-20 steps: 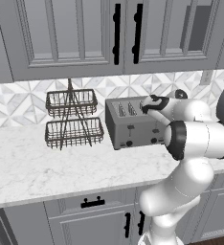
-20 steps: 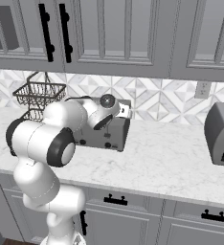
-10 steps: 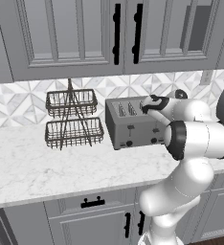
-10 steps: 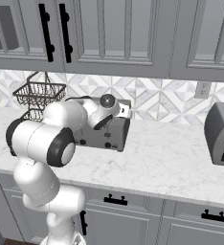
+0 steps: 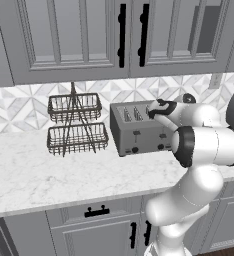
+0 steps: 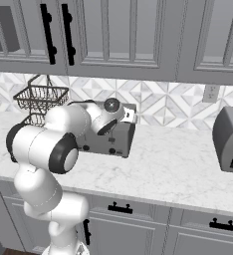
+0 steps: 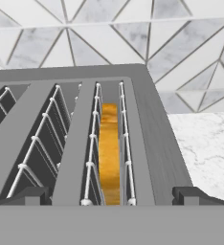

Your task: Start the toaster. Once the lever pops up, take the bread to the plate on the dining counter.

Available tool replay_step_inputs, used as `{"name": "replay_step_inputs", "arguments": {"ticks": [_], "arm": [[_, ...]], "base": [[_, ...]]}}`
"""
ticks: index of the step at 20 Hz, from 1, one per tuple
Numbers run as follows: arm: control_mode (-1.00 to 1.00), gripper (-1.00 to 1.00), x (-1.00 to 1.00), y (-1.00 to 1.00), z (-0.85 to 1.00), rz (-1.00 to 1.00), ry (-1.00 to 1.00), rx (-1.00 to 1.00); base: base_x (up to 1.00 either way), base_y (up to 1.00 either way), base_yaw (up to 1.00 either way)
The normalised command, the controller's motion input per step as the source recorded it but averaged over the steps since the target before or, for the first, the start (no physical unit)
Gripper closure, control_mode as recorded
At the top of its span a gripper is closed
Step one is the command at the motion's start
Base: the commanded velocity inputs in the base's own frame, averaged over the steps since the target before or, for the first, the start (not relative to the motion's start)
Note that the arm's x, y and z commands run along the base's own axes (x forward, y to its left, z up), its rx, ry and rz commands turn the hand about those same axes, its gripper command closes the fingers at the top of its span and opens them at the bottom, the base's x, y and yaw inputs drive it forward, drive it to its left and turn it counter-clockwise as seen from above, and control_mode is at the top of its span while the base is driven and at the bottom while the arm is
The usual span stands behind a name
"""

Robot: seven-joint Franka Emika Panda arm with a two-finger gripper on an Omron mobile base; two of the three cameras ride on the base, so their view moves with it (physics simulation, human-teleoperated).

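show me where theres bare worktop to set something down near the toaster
Two bare stretches of marble worktop: the wide one between the toaster and the grey appliance at the right, and the front strip ahead of the wire basket rack. The gap between rack and toaster is narrow. Above the toaster's slots it's crowded: the open fingers straddle the bread.

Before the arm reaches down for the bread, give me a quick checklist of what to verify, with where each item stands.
1. Tool open: ok, its tips stand wide apart.
2. Tool lined up over the bread: ok, the slice's slot sits between the tips.
3. Bread in the toaster: ok, upright in the slot nearest the right end, seen from the hand.
4. Bread popped up high enough to grip: cannot tell, its crust looks below the tops of the slot guides.
5. Lever up: cannot tell.
6. Tool empty: ok.
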Motion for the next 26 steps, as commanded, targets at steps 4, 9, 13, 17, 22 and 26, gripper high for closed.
{"name": "replay_step_inputs", "arguments": {"ticks": [4,9,13,17,22,26], "arm": [[-1.0,-1.0,0.0,0.0,0.0,0.0,0.0,0.0],[-1.0,-1.0,0.0,0.0,0.0,0.0,0.0,0.0],[-1.0,-1.0,0.0,0.0,0.0,0.0,0.0,0.0],[-1.0,-1.0,0.0,0.0,0.0,0.0,0.0,0.0],[-1.0,-1.0,0.0,0.0,0.0,0.0,0.0,0.0],[-1.0,-1.0,0.0,0.0,0.0,0.0,0.0,0.0]], "base": [[0.0,0.0,0.0],[0.0,0.0,0.0],[0.0,0.0,0.0],[0.0,0.0,0.0],[0.0,0.0,0.0],[0.0,0.0,0.0]]}}
